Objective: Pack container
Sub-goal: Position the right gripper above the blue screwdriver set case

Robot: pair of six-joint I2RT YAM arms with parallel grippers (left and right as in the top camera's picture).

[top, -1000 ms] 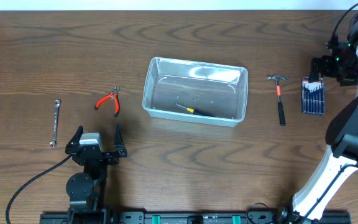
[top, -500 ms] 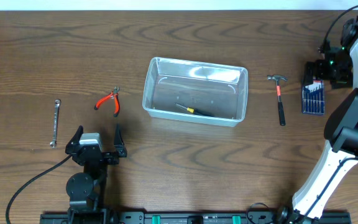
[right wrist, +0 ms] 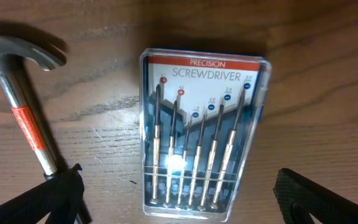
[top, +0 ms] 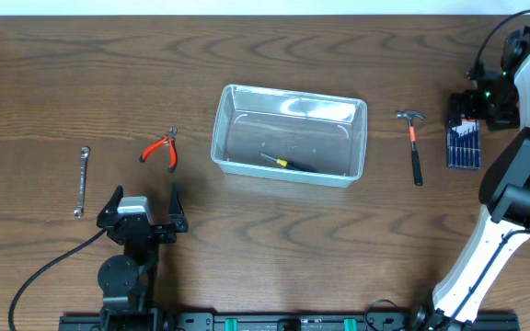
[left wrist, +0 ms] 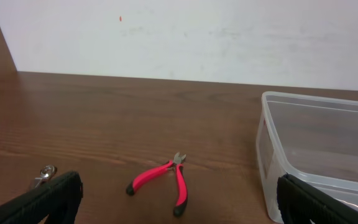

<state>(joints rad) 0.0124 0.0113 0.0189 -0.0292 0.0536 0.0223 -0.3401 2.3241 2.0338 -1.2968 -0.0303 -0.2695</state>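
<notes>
The container [top: 217, 140], a clear rectangular bin, stands mid-table with a yellow-and-black screwdriver [top: 288, 163] lying in it. To its right lie a hammer [top: 414, 147] and a blue precision screwdriver-set case [top: 464, 147]. My right gripper [top: 467, 108] hovers open over the far end of the case. In the right wrist view the case [right wrist: 201, 124] sits between the wide-apart jaws of my right gripper [right wrist: 185, 202], untouched, with the hammer [right wrist: 27, 118] to its left. My left gripper [top: 143, 204] rests open near the front left, empty, in front of red pliers [top: 161, 148].
A small wrench [top: 82, 180] lies at the far left. In the left wrist view, the pliers [left wrist: 166, 180] lie ahead of my left gripper [left wrist: 182, 205], the wrench [left wrist: 43, 174] shows at lower left and the container wall [left wrist: 272, 143] rises on the right.
My right gripper has moved down over the far end of the screwdriver-set case. The left arm and all tools are unmoved.
</notes>
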